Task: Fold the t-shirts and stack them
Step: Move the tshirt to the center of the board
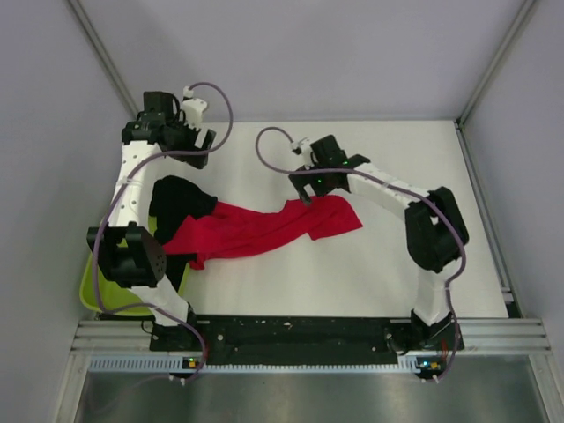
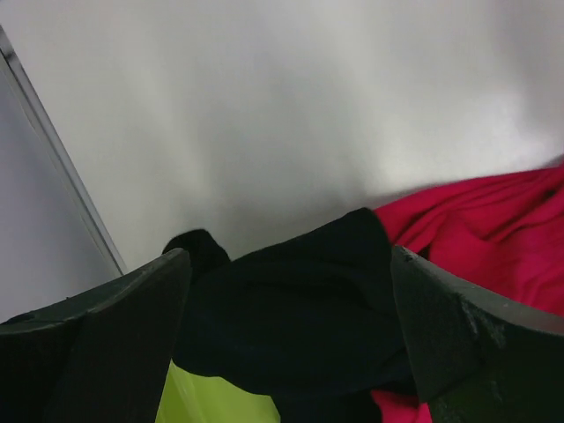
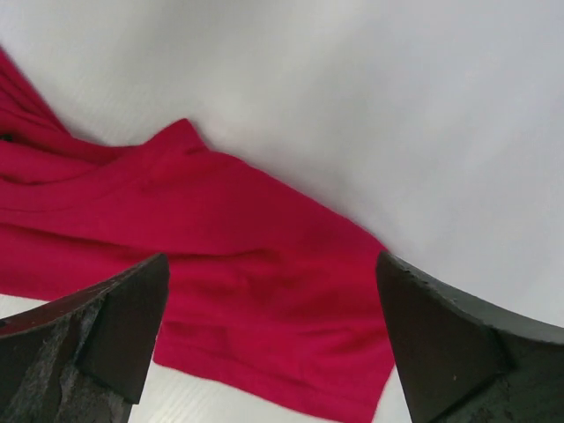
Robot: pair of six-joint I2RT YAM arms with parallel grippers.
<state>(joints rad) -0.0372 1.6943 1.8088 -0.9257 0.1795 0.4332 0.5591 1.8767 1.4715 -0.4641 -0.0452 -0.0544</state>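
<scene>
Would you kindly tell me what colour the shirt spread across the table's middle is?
Bright red; the shirt shows best in the top external view.

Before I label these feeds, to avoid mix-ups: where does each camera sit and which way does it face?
Top external: fixed above and behind the arm bases, looking down on the white table; both arms show.
Left wrist: on the left arm, looking down past the open left gripper at the black cloth t-shirt and lime-green plastic tub.
Right wrist: on the right arm, looking down past the open right gripper at the bright red cloth t-shirt.
Shared: both wrist views show that t-shirt.
</scene>
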